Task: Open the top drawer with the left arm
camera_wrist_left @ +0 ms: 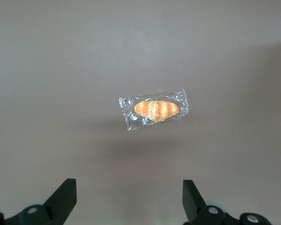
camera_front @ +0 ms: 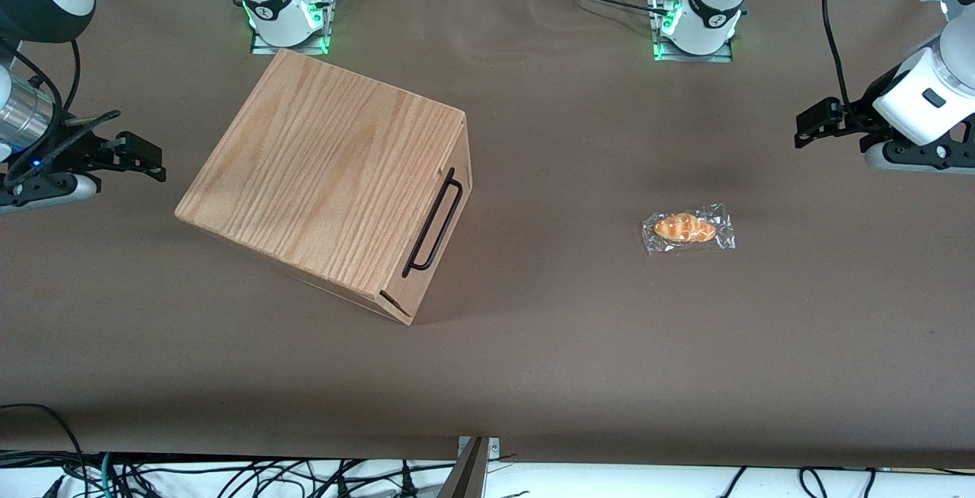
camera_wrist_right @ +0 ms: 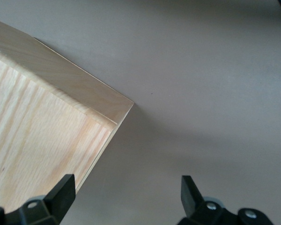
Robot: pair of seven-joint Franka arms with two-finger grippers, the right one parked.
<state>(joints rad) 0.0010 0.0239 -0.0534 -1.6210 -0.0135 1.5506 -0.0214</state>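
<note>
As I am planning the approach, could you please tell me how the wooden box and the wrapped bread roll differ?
The wooden box is large and rigid; the wrapped bread roll is small, in crinkly clear film. The box carries a black bar handle on its top drawer; the roll has nothing to grip. The box lies toward the parked arm's end; the roll lies nearer the left arm's open pincer, which hovers above it. Both rest on the brown table.

gripper: black two-finger gripper of the white left arm [camera_front: 801, 129] hung above the working arm's end of the brown table [camera_front: 533, 346], fingers [camera_wrist_left: 63, 197] spread wide | obstacle: orange bread roll in clear plastic wrapper [camera_front: 688, 228] lay between gripper and long thin black bar handle [camera_front: 433, 222] of the shut light-wood top drawer [camera_front: 442, 231] | free: bare tabletop in front of handle.
</note>
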